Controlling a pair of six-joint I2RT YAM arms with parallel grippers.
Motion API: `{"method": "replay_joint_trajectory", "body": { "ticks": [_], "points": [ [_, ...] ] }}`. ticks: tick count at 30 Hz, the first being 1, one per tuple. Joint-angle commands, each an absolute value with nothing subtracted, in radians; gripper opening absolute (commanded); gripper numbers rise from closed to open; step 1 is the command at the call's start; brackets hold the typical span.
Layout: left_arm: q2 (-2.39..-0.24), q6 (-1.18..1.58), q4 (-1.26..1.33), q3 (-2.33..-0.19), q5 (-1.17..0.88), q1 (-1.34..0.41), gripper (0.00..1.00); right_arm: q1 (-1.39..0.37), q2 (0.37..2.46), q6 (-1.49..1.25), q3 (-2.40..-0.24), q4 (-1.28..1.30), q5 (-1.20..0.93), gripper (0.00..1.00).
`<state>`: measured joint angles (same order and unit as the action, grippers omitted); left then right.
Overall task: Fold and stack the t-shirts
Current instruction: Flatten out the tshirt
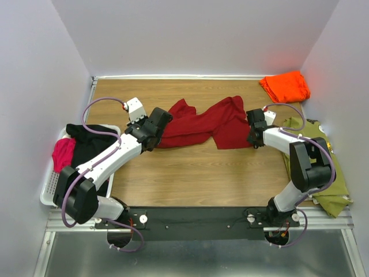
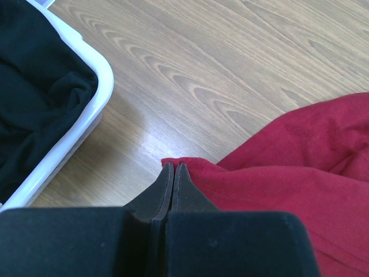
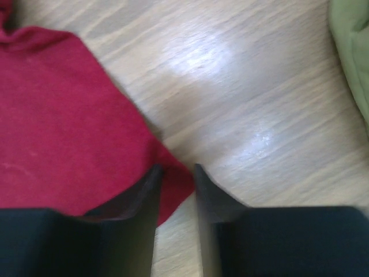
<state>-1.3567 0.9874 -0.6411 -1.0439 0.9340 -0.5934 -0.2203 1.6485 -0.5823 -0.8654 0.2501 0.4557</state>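
Note:
A dark red t-shirt [image 1: 202,124] lies crumpled and stretched across the middle of the wooden table. My left gripper [image 1: 157,128] is at the shirt's left end. In the left wrist view its jaws are shut [image 2: 174,167], pinching a corner of the red cloth [image 2: 288,173]. My right gripper [image 1: 253,138] is at the shirt's right lower corner. Its jaws stand a little apart [image 3: 177,168], low over the table, with the tip of the red cloth [image 3: 63,115] between them. A bright orange t-shirt [image 1: 284,85] lies bunched in the far right corner.
A white basket [image 1: 49,190] at the left edge holds black cloth [image 1: 89,141] and pink cloth [image 1: 63,153]; its rim [image 2: 98,81] is close to my left gripper. An olive green shirt [image 1: 323,167] lies along the right edge, and its edge [image 3: 353,46] shows near my right gripper. Walls enclose three sides.

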Motion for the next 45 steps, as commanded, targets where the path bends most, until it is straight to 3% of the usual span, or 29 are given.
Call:
{"method": "replay_joint_trajectory", "body": {
  "ticks": [1,2,12,21,31,37,45],
  "points": [
    [-1.335,0.992,-0.635,-1.042,0.954,-0.588,0.00,-0.216,1.686,-0.604,-0.835,0.262,0.370,0.08],
    [-1.335,0.991,-0.635,-1.043,0.954,-0.588,0.00,-0.215,1.683,-0.604,-0.834,0.262,0.368,0.01],
    [-1.319,0.971,-0.640,-1.075,0.948,-0.586,0.00,-0.216,1.576,-0.588,-0.847,0.284,0.397,0.01],
    [-1.278,0.942,-0.652,-1.149,0.945,-0.586,0.00,-0.215,1.286,-0.532,-0.937,0.403,0.500,0.01],
    [-1.215,0.753,-0.528,-1.327,0.950,-0.586,0.00,-0.216,1.091,-0.430,-1.156,0.482,0.581,0.01],
    [-1.163,0.459,-0.306,-1.451,0.910,-0.586,0.00,-0.216,1.080,-0.336,-1.377,0.480,0.620,0.01],
    [-1.213,0.396,-0.426,-1.640,0.888,-0.588,0.00,-0.215,1.107,-0.226,-1.612,0.480,0.606,0.01]
  ]
}}
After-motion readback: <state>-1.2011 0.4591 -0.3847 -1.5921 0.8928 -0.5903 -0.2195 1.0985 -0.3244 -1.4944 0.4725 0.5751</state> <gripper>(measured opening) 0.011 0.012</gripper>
